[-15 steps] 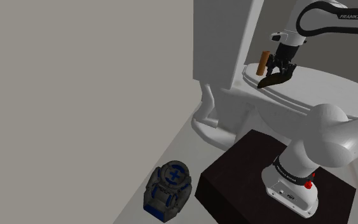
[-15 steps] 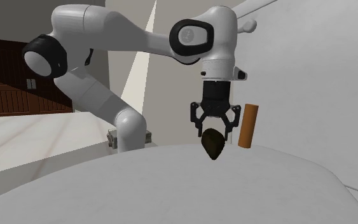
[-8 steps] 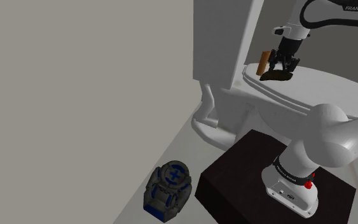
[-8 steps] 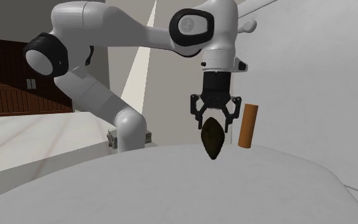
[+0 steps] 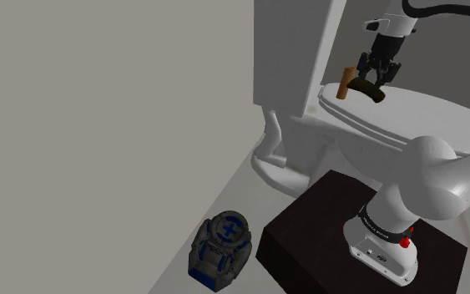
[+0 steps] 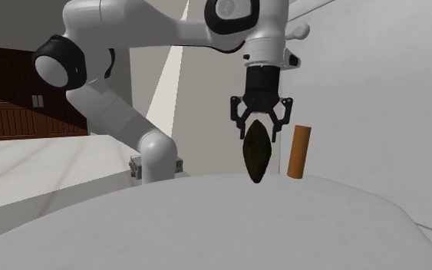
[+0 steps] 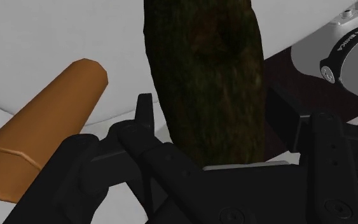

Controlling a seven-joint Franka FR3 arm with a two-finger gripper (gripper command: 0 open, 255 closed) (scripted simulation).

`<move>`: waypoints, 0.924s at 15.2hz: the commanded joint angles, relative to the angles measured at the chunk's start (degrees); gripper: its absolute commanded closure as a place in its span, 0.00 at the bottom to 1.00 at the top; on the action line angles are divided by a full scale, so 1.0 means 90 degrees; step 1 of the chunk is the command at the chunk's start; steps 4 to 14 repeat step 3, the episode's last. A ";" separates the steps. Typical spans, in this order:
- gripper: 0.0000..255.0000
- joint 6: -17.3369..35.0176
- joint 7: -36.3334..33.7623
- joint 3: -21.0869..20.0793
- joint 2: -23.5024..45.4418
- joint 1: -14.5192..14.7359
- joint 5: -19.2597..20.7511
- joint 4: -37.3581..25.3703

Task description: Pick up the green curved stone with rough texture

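At the upper middle of the second exterior view, the claw grips a dark green stone over the white toilet lid, near an orange cylinder.

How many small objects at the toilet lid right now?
2. A dark green stone clasped in the gripper over the toilet lid; an orange cylinder standing upright on the lid beside it. No others visible.

The tool has lifted the stone higher.
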State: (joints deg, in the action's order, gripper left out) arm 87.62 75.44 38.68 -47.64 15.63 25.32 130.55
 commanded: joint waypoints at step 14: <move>1.00 -0.0170 0.0010 -0.0074 0.0031 0.0022 -0.0062 -0.0194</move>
